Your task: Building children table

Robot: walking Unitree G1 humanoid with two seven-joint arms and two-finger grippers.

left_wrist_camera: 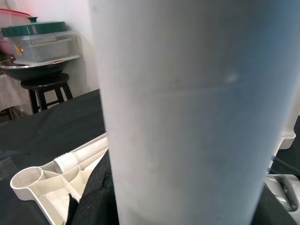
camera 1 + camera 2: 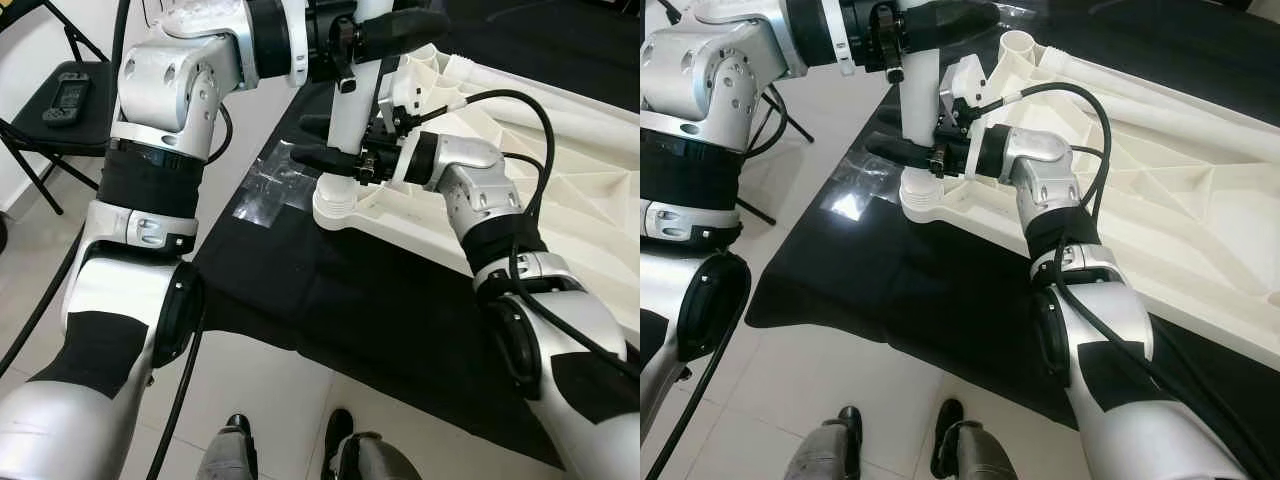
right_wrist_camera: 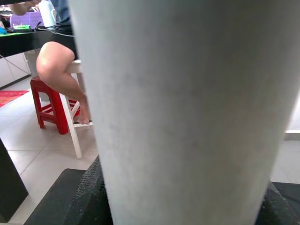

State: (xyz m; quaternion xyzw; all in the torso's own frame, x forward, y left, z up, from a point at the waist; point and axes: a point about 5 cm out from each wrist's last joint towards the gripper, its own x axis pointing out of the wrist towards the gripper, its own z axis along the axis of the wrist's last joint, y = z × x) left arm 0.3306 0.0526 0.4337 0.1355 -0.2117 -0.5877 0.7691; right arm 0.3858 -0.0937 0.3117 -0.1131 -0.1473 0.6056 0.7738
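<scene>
A white table leg stands upright on the near corner of the upside-down white tabletop, its flanged foot meeting the corner socket. High on the leg, my left gripper is shut on it. Lower down, my right gripper is shut on the same leg just above the flange. Both wrist views look straight at the leg from close up, between black pads. Another corner socket is open, and a second leg lies along the tabletop with its threaded end showing.
The tabletop lies on a black cloth on a table. A crumpled clear wrapper lies on the cloth. A black folding chair stands at the left. A seated person's leg and a red stool are nearby.
</scene>
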